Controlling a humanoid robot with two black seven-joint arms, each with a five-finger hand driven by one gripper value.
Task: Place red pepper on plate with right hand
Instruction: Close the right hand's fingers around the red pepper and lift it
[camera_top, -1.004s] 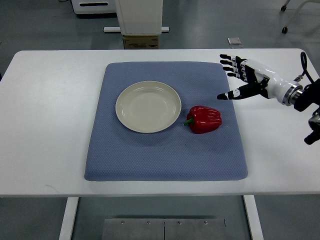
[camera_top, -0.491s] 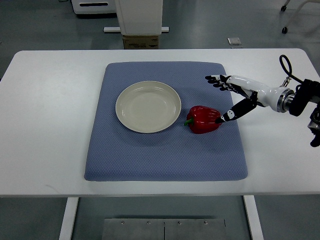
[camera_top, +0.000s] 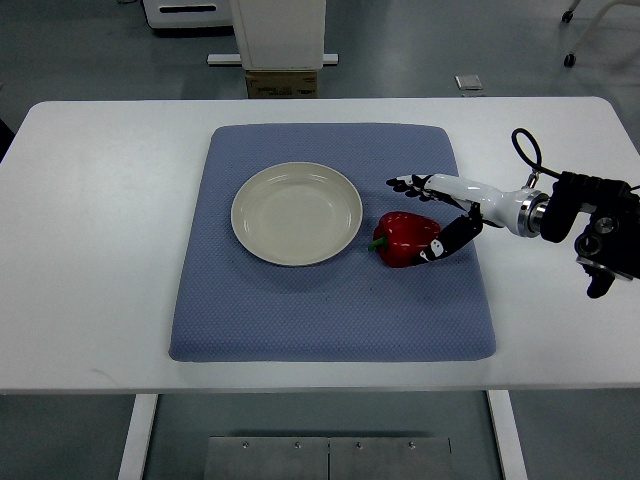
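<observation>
A red pepper (camera_top: 404, 237) with a green stem lies on a blue mat (camera_top: 330, 300), just right of a cream plate (camera_top: 297, 213) that holds nothing. My right hand (camera_top: 418, 220) comes in from the right edge and sits at the pepper's right side. Its fingers (camera_top: 410, 184) reach over the far side of the pepper and the thumb (camera_top: 438, 249) touches its near right side. The fingers are still spread around the pepper, not closed on it. The pepper rests on the mat. The left arm is out of view.
The mat lies on a white table (camera_top: 90, 250). A white machine base and a cardboard box (camera_top: 282, 82) stand on the floor beyond the table's far edge.
My right hand has moved left and down from above the mat's right edge to the pepper, with fingers and thumb now bracketing it. The pepper and plate have not moved.
</observation>
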